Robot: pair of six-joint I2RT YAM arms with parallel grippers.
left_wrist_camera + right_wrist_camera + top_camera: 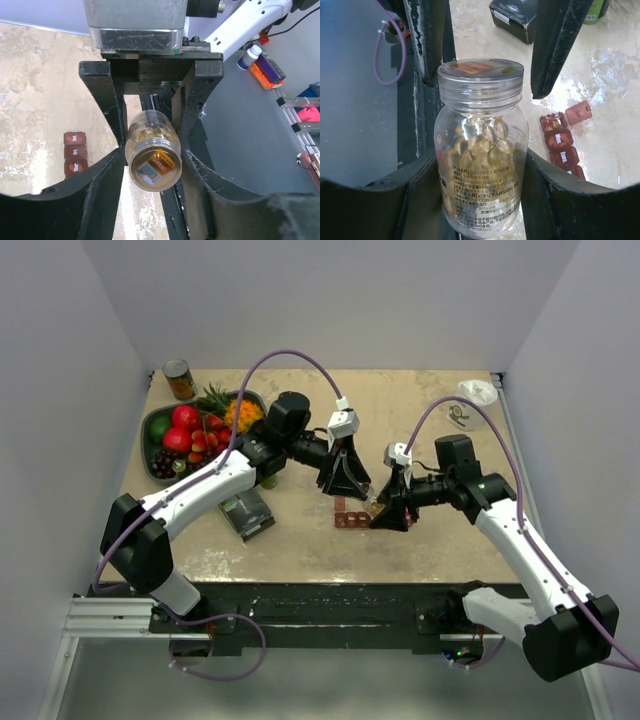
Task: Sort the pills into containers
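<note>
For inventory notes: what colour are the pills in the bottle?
Golden amber pills in the clear bottle; right wrist view shows them best.

A robotics lab test cell: plain white panels [60, 390] box in a mottled beige tabletop [300, 550], an aluminium extrusion rail [105, 615] edges it, and purple cables [290, 353] loop off the mounted arms [220, 480].

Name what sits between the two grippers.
The pill bottle: the right gripper holds its body and the left gripper is open around its cap. The right wrist view shows it best.
</note>
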